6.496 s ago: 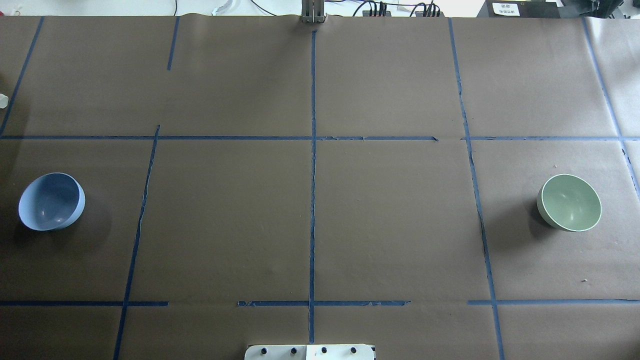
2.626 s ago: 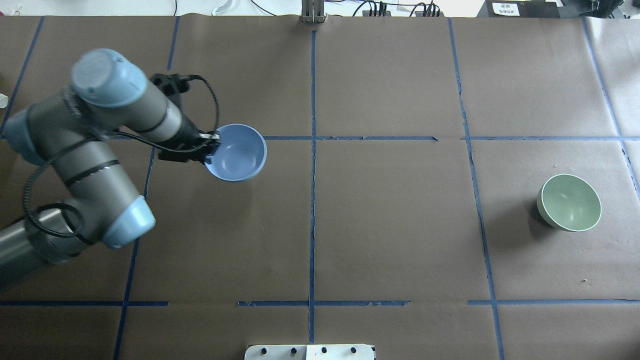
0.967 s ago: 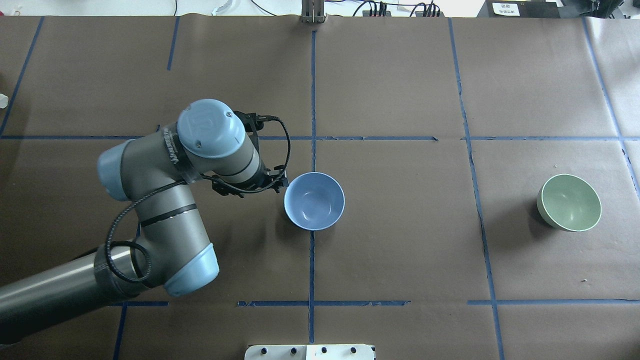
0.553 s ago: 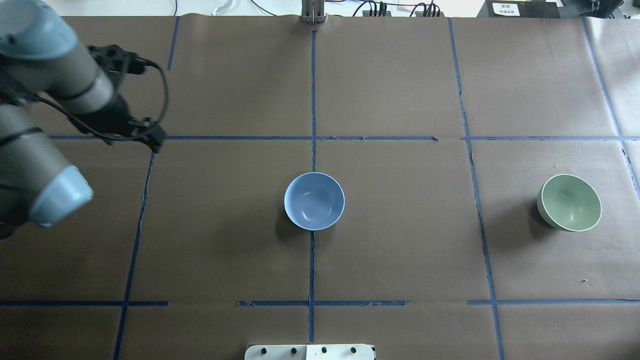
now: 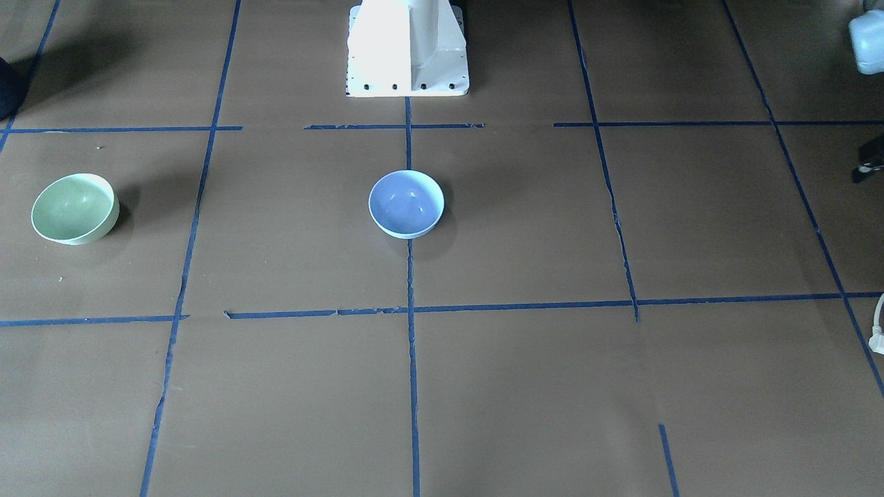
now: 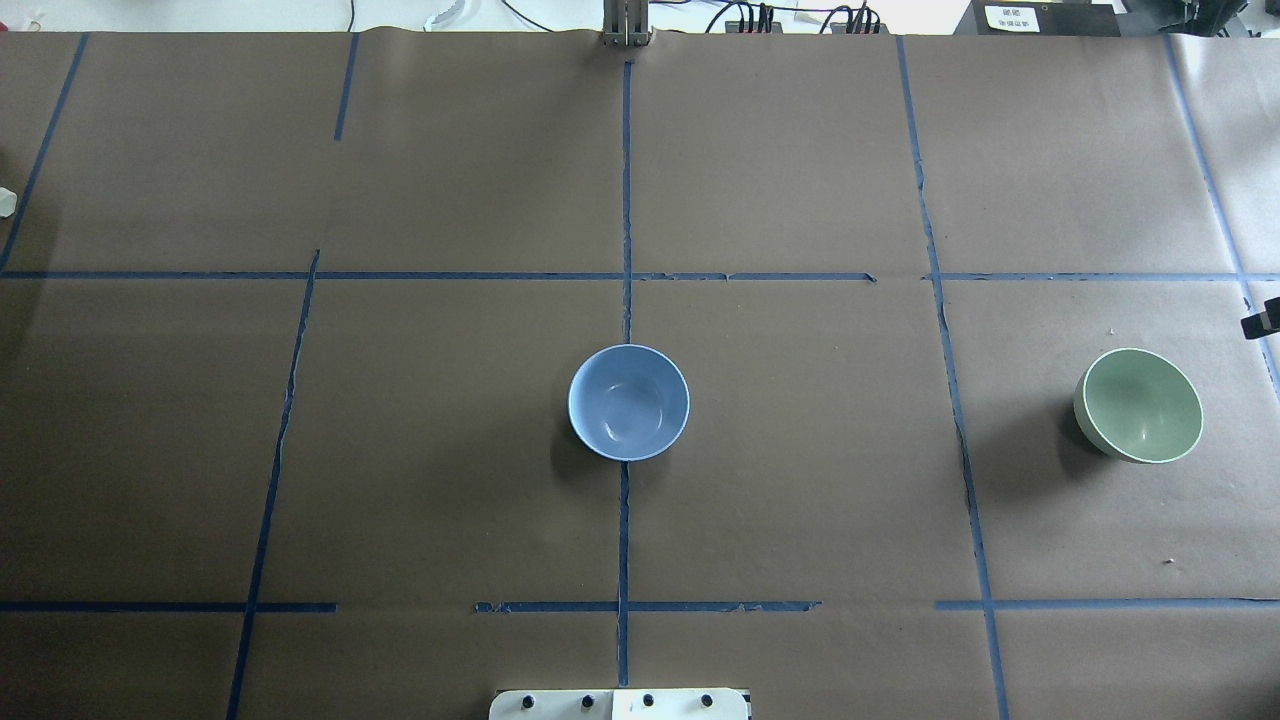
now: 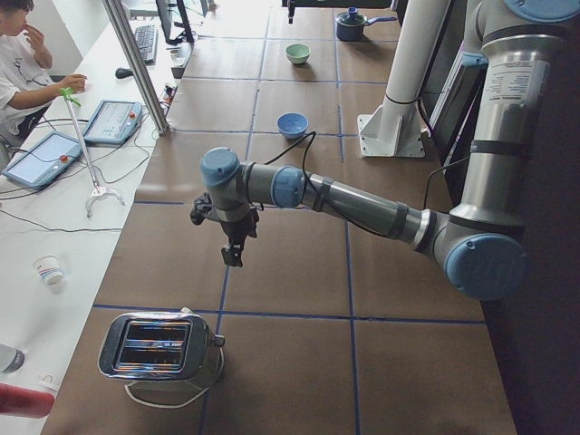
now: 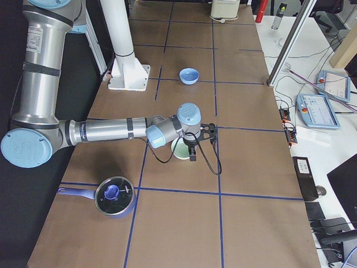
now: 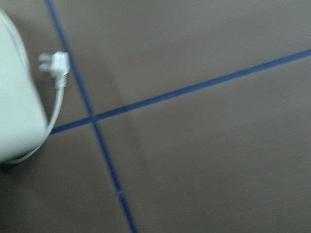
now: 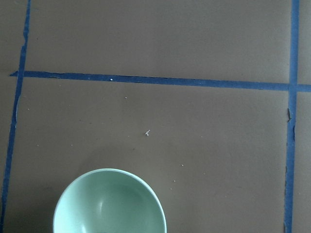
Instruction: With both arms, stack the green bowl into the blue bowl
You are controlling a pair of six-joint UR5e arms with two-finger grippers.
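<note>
The blue bowl (image 6: 628,402) stands upright alone at the table's middle, also in the front view (image 5: 406,203). The green bowl (image 6: 1140,404) stands upright at the right side, also in the front view (image 5: 74,208) and at the bottom of the right wrist view (image 10: 110,204). My right gripper (image 8: 192,157) hangs to the right of the green bowl; only a black sliver (image 6: 1262,320) of it shows overhead. My left gripper (image 7: 233,261) hangs above the table's left end, far from both bowls. I cannot tell whether either gripper is open or shut.
A toaster (image 7: 163,349) stands at the table's left end, its plug (image 9: 56,65) lying on the paper. A lidded pot (image 8: 114,196) stands at the right end near the right arm. The white pedestal base (image 5: 407,48) stands at the robot's side.
The left arm carried the blue bowl to the table's middle, let it go and withdrew left out of the overhead view. A sliver of the right gripper has come in at the right edge.
</note>
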